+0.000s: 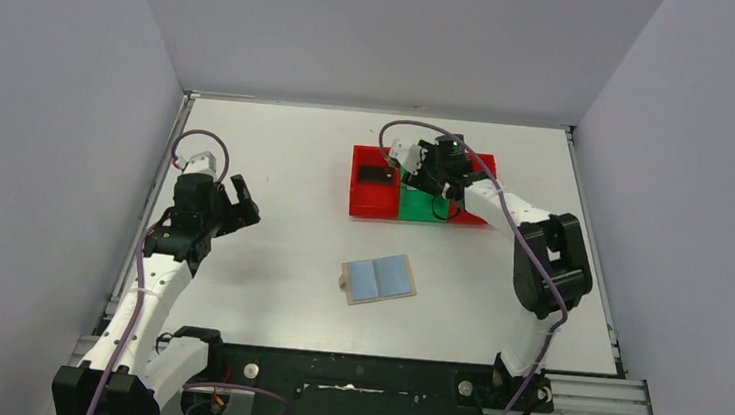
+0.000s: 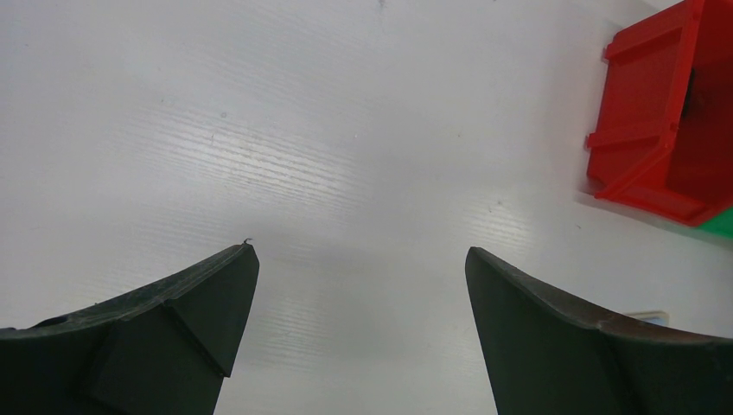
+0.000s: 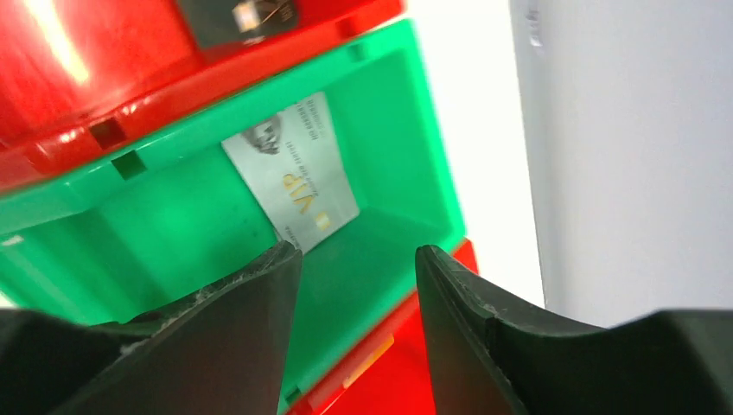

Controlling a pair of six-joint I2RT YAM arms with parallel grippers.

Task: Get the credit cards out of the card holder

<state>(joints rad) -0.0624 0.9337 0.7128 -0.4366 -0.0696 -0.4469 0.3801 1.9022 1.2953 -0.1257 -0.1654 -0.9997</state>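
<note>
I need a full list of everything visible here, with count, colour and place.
white table: one, under everything
tan folding card holder: one, pale blue inside, open at table centre
green plastic bin: one, far side
red plastic bins: two, flanking the green one
silver-grey credit card: one, inside the green bin
black credit card: one, inside the left red bin
left gripper: black, open, over bare table
right gripper: black, open, over the green bin
</note>
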